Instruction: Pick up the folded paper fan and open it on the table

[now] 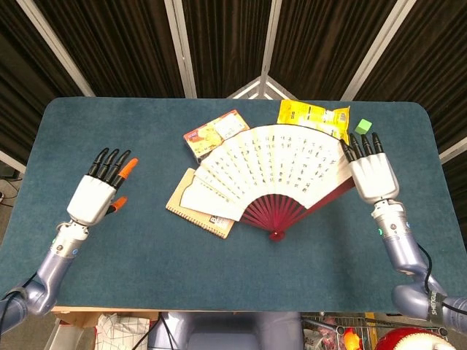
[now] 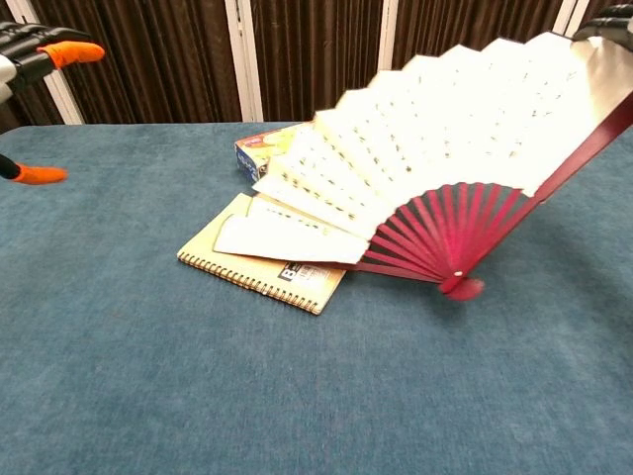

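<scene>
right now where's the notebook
In the head view the notebook lies left of centre, its right part under the open fan, just in front of the colourful box.

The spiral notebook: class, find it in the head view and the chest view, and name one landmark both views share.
Head view: spiral notebook lies left of centre, partly under the paper fan.
Chest view: spiral notebook lies centre-left, its far edge under the fan's lowest fold.
Shared landmark: the fan's red pivot, right of the notebook.

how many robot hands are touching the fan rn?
1. The right hand holds the fan by its right edge; the left hand is off it, away to the left.
</scene>
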`<state>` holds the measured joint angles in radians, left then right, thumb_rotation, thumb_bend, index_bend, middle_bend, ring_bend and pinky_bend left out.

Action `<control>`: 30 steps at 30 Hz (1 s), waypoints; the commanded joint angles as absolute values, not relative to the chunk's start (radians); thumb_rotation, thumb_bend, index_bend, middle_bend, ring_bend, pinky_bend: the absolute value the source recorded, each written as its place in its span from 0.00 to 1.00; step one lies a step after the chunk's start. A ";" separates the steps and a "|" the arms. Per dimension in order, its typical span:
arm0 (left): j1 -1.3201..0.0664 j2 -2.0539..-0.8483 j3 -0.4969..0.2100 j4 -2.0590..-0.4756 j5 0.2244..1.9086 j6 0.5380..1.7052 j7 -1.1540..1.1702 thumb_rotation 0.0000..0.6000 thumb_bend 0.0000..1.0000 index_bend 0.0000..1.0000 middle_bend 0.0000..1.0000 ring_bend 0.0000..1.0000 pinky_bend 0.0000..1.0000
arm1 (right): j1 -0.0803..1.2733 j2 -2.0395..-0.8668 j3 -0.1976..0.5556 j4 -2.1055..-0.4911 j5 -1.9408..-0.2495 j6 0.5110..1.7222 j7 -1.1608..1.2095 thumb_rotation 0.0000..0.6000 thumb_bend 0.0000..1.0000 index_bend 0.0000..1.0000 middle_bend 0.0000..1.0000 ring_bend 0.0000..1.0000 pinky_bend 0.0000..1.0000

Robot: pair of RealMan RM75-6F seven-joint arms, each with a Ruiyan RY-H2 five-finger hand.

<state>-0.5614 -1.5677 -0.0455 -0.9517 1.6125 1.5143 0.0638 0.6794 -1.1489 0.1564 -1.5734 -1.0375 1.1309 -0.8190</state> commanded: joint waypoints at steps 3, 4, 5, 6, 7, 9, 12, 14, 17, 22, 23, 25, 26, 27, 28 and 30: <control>-0.554 -1.562 -0.051 -0.963 1.606 1.497 0.068 1.00 0.10 0.05 0.00 0.00 0.01 | 0.675 -1.151 0.155 -1.542 -1.022 1.190 -0.893 1.00 0.36 0.04 0.08 0.10 0.09; -0.553 -1.564 -0.051 -0.960 1.607 1.495 0.067 1.00 0.10 0.05 0.00 0.00 0.01 | 0.674 -1.157 0.155 -1.536 -1.028 1.207 -0.904 1.00 0.36 0.04 0.08 0.10 0.09; -0.552 -1.566 -0.050 -0.957 1.608 1.493 0.065 1.00 0.10 0.05 0.00 0.00 0.01 | 0.673 -1.167 0.156 -1.526 -1.043 1.232 -0.918 1.00 0.36 0.04 0.08 0.10 0.09; -0.551 -1.569 -0.049 -0.954 1.609 1.491 0.063 1.00 0.10 0.05 0.00 0.00 0.01 | 0.672 -1.177 0.157 -1.517 -1.059 1.253 -0.927 1.00 0.36 0.04 0.08 0.10 0.09; -0.548 -1.572 -0.046 -0.950 1.611 1.489 0.061 1.00 0.10 0.05 0.00 0.00 0.01 | 0.671 -1.193 0.158 -1.502 -1.085 1.284 -0.933 1.00 0.36 0.04 0.08 0.10 0.09; -0.543 -1.576 -0.042 -0.944 1.611 1.485 0.058 1.00 0.10 0.05 0.00 0.00 0.01 | 0.665 -1.220 0.161 -1.481 -1.130 1.332 -0.919 1.00 0.36 0.04 0.08 0.09 0.09; -0.527 -1.577 -0.029 -0.941 1.612 1.479 0.051 1.00 0.10 0.05 0.00 0.00 0.01 | 0.657 -1.271 0.179 -1.448 -1.201 1.409 -0.857 1.00 0.36 0.04 0.08 0.09 0.09; -0.512 -1.574 -0.018 -0.947 1.612 1.479 0.046 1.00 0.10 0.05 0.00 0.00 0.01 | 0.657 -1.299 0.188 -1.426 -1.236 1.445 -0.833 1.00 0.36 0.04 0.08 0.09 0.09; -0.477 -1.564 0.004 -0.976 1.612 1.486 0.018 1.00 0.10 0.05 0.00 0.00 0.01 | 0.661 -1.326 0.215 -1.432 -1.240 1.460 -0.808 1.00 0.36 0.04 0.08 0.09 0.09; -0.427 -1.553 0.045 -1.030 1.630 1.507 -0.060 1.00 0.10 0.05 0.00 0.00 0.01 | 0.688 -1.329 0.308 -1.519 -1.097 1.396 -0.834 1.00 0.36 0.04 0.08 0.09 0.09; -0.416 -1.555 0.052 -1.035 1.636 1.515 -0.073 1.00 0.10 0.05 0.00 0.00 0.01 | 0.701 -1.329 0.334 -1.534 -1.058 1.384 -0.850 1.00 0.36 0.04 0.08 0.09 0.09; -0.402 -1.562 0.065 -1.033 1.649 1.526 -0.088 1.00 0.10 0.05 0.00 0.00 0.01 | 0.724 -1.328 0.368 -1.546 -1.007 1.365 -0.881 1.00 0.36 0.04 0.08 0.09 0.09; -0.397 -1.566 0.069 -1.029 1.655 1.530 -0.092 1.00 0.10 0.05 0.00 0.00 0.01 | 0.734 -1.328 0.381 -1.549 -0.990 1.359 -0.894 1.00 0.36 0.04 0.08 0.09 0.09; -0.392 -1.571 0.073 -1.025 1.660 1.533 -0.096 1.00 0.10 0.05 0.00 0.00 0.01 | 0.744 -1.328 0.392 -1.548 -0.978 1.357 -0.905 1.00 0.36 0.04 0.08 0.09 0.09; -0.388 -1.577 0.078 -1.018 1.667 1.534 -0.100 1.00 0.10 0.05 0.00 0.00 0.01 | 0.758 -1.329 0.405 -1.545 -0.965 1.357 -0.921 1.00 0.36 0.04 0.08 0.09 0.09; -0.384 -1.587 0.082 -1.007 1.673 1.532 -0.102 1.00 0.10 0.05 0.00 0.00 0.01 | 0.774 -1.331 0.425 -1.540 -0.949 1.362 -0.934 1.00 0.36 0.04 0.08 0.09 0.09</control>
<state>-0.3867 -1.5831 0.0792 -1.0104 1.6695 1.5323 -0.1001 0.7597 -1.3293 0.4102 -1.5355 -0.9624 1.3683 -0.9200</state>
